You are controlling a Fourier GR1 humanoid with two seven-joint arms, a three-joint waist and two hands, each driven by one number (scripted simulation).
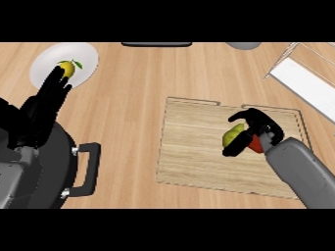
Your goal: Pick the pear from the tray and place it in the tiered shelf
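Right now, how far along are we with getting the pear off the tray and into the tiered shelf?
Done: the right hand has curled round the pear, above the wooden tray. In hand: whether the pear has left the tray's surface cannot be told. Left: carrying it to the white tiered shelf at the upper right and releasing it there. The left hand rests open at the left.

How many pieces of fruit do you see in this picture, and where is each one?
2. A lemon lies on the white plate at the upper left. A green pear is over the wooden tray, held in the right hand. Others may be hidden.
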